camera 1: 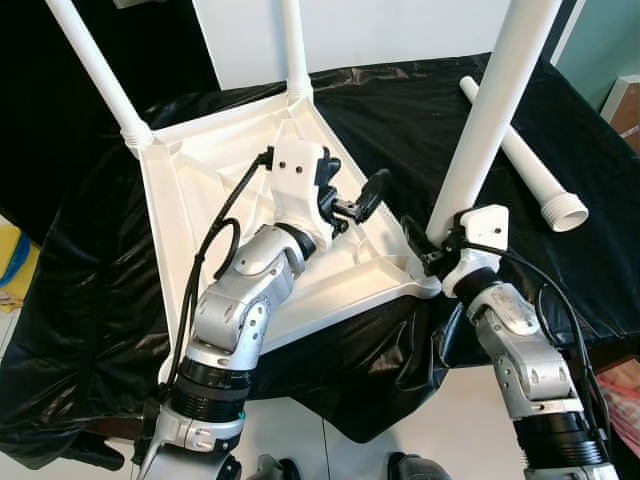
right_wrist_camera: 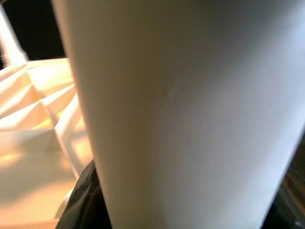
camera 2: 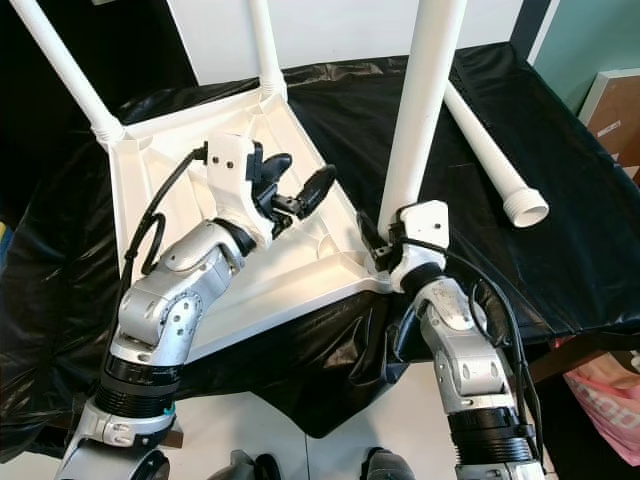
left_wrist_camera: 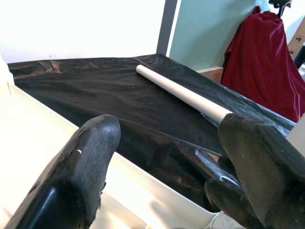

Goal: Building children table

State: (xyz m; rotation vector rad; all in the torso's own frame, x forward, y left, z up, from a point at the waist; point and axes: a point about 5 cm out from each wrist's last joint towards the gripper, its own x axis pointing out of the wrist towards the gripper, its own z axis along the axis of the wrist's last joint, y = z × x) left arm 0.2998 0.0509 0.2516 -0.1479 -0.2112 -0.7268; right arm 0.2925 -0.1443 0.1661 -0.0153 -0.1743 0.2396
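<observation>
A white table top (camera 1: 200, 190) lies upside down on a black cloth. Two white legs (camera 1: 98, 68) stand in its far corners. A third leg (camera 1: 492, 110) stands upright at the near right corner, and my right gripper (camera 1: 436, 246) is shut on its base. In the right wrist view this leg (right_wrist_camera: 181, 114) is very close, with the ribbed underside (right_wrist_camera: 33, 109) beside it. My left gripper (camera 1: 356, 204) hovers open over the underside near its right rim, holding nothing. A fourth leg (camera 1: 522, 158) lies loose on the cloth to the right, its length running away beyond my left gripper's fingers (left_wrist_camera: 86, 157).
The black cloth (camera 1: 400, 110) drapes over the work surface's front edge. A cardboard box (camera 2: 612, 98) stands at the far right and a pink bag (camera 2: 605, 400) on the floor. A red cloth (left_wrist_camera: 267, 52) hangs beyond the surface. A yellow and blue item (camera 1: 12, 258) sits at left.
</observation>
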